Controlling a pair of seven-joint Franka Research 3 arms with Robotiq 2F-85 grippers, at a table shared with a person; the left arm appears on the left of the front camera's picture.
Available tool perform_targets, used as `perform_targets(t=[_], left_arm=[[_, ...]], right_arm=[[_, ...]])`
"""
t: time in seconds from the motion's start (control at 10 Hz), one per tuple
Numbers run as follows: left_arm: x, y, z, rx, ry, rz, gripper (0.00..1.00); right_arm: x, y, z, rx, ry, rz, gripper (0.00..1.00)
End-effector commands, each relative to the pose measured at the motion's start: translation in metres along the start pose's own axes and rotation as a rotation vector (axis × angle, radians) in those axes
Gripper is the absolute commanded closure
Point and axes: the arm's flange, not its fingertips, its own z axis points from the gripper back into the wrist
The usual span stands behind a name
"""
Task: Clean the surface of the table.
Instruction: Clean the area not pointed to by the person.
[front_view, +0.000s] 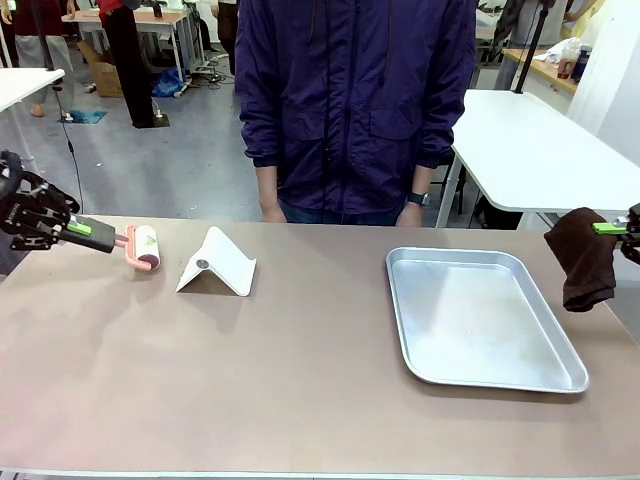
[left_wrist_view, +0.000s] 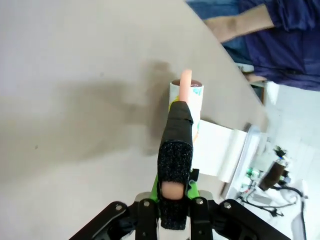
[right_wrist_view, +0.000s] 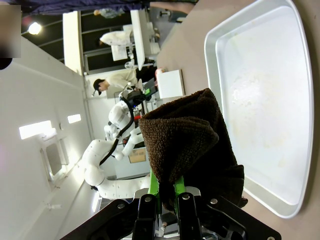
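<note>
One table (front_view: 250, 370), taupe top, spans the foreground between my arms. On it are one steel tray (front_view: 470, 254) at right and one white folded stand (front_view: 218, 262) left of centre. My left gripper (front_view: 82, 230) is clamped tight on one lint roller (front_view: 146, 246) by its handle, low over the far-left corner. My right gripper (front_view: 610, 228) pinches one brown cloth (front_view: 585, 258), which hangs by the right edge. One person (front_view: 355, 100) stands at the far side.

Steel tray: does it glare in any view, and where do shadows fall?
Front view: the steel tray shows a soft pale sheen, no hard glare. Right wrist view: it is washed out nearly white, rim curved by the wide lens. Left wrist view: the lint roller throws a soft shadow on the table.
</note>
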Motion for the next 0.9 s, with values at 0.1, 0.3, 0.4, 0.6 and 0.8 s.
perform_targets(t=[0.1,0.3,0.4,0.6,0.8], left_arm=[[-0.058,-0.009,0.063,-0.332,0.067,-0.209,0.79],[-0.093,-0.002,0.096,-0.399,0.203,-0.259,0.79],[-0.117,0.006,0.114,-0.416,0.288,-0.265,0.79],[-0.167,0.025,0.148,-0.448,0.295,-0.273,0.79],[-0.205,0.051,0.176,-0.503,0.188,-0.271,0.79]], right_arm=[[0.0,0.006,0.0,0.0,0.004,0.001,0.87],[0.0,0.006,0.0,0.0,0.004,0.001,0.87],[0.0,0.006,0.0,0.0,0.004,0.001,0.87],[0.0,0.006,0.0,0.0,0.004,0.001,0.87],[0.0,0.006,0.0,0.0,0.004,0.001,0.87]])
